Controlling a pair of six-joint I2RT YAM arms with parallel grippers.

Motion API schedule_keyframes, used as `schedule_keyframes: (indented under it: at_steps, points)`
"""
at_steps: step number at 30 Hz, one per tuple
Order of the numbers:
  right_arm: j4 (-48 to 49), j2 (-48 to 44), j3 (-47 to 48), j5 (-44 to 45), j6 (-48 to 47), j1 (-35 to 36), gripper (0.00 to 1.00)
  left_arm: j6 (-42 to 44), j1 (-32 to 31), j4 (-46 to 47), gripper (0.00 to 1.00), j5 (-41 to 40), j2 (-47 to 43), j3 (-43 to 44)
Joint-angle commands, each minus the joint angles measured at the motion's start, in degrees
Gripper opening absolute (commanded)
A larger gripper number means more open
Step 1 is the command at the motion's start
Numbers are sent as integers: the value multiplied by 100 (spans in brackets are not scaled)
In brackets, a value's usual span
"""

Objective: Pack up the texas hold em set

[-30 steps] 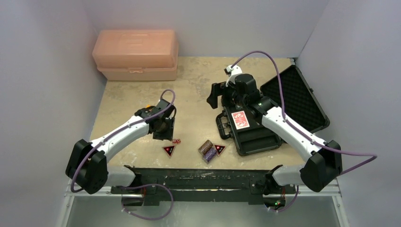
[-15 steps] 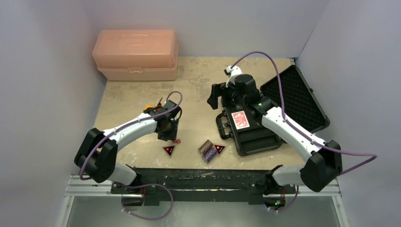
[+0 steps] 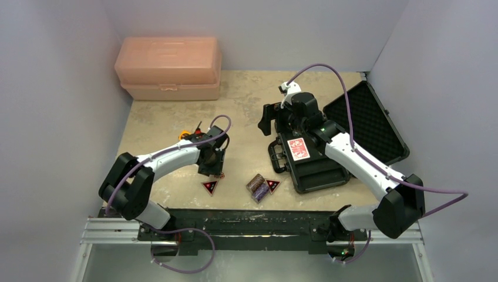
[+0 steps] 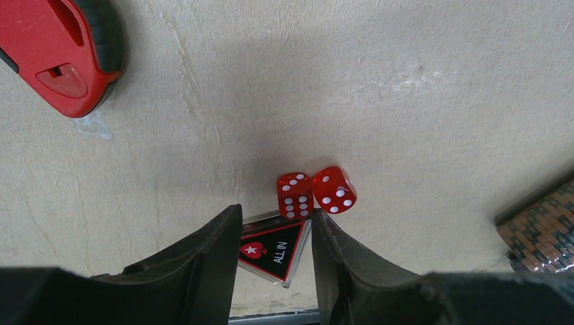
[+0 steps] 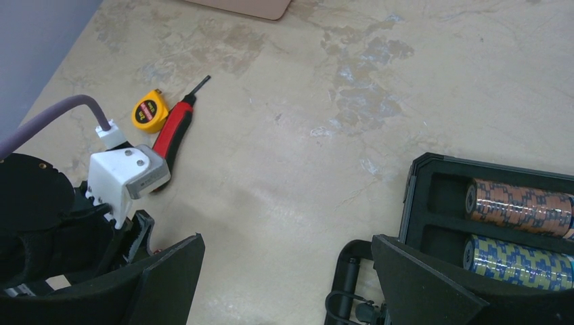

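Note:
The small black case (image 3: 320,170) lies open at centre right, with a red card deck (image 3: 298,148) in it and its foam-lined lid (image 3: 364,120) laid back. The right wrist view shows an orange chip stack (image 5: 518,203) and a blue one (image 5: 521,261) in the case slots. Two red dice (image 4: 295,196) (image 4: 334,190) lie just past my left gripper's tips. My left gripper (image 4: 274,220) is open and empty, low over a black-red "ALL IN" token (image 4: 274,249). A loose chip stack (image 3: 256,187) and a second token (image 3: 272,185) lie nearby. My right gripper (image 5: 288,250) is open and empty above the case handle (image 5: 348,284).
A large peach plastic box (image 3: 169,67) stands at the back left. A red-handled tool (image 5: 174,128) and a yellow tape measure (image 5: 147,110) lie behind my left arm. The tool also shows in the left wrist view (image 4: 64,51). Walls close in both sides.
My left arm has moved down and slightly right, which brings its gripper over the dice and the token. The right arm has not moved.

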Motion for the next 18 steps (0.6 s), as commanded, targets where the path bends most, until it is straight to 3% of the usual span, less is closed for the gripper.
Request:
schedule_keyframes:
  at_steps: [1, 18]
  points:
    - [104, -36, -7, 55, -87, 19, 99, -70, -50, 160, 41, -156, 53, 83]
    - [92, -24, -2, 55, -87, 17, 99, -134, -108, 194, 40, -211, 146, 209]
